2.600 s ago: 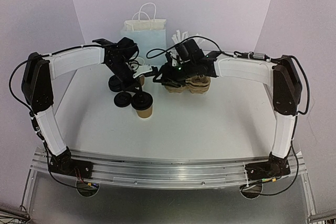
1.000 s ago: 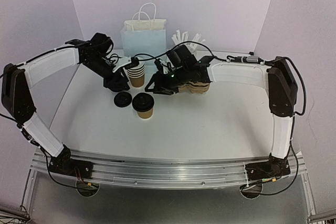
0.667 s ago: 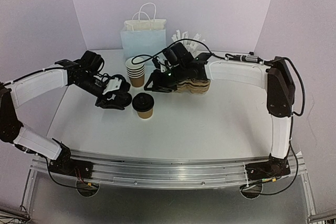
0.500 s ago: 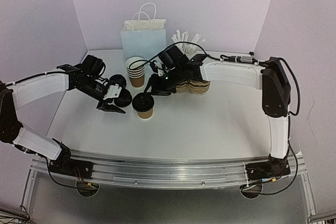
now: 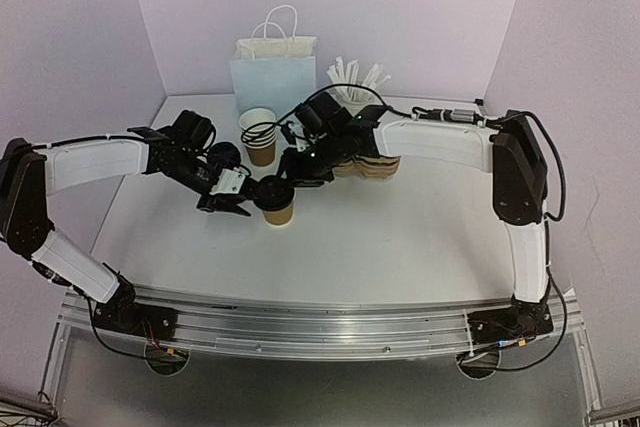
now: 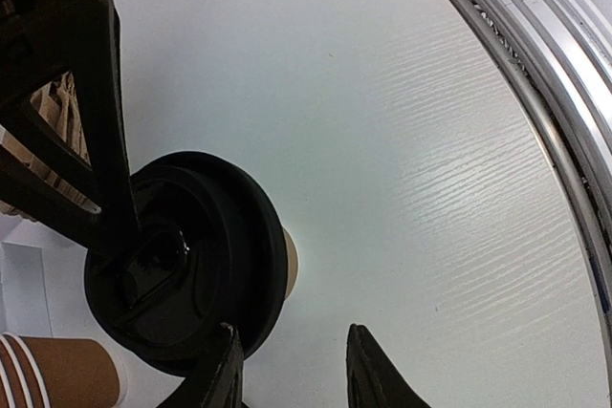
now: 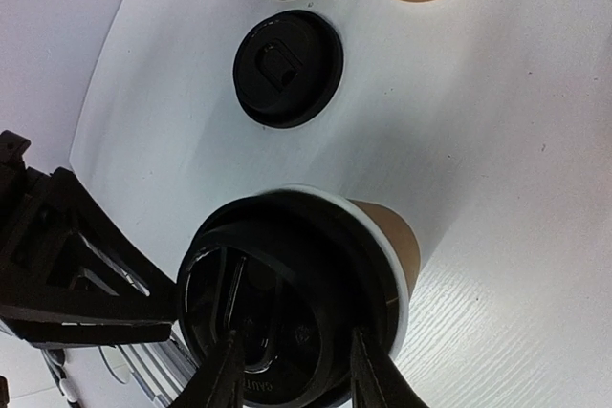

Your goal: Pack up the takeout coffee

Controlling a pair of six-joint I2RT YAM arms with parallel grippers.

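Lidding stage of packing: smooth kraft-paper cup [image 5: 277, 212] stands mid-bench [image 5: 400, 237], its glossy round black lid [image 7: 287, 274] sitting canted, with a sliver of white rim exposed. Right end effector [image 7: 296, 351] rests spread on the lid top; left end effector [image 6: 292, 351] hovers spread and empty beside the cup. Next move probably calls for even downward pressure to snap the lid home
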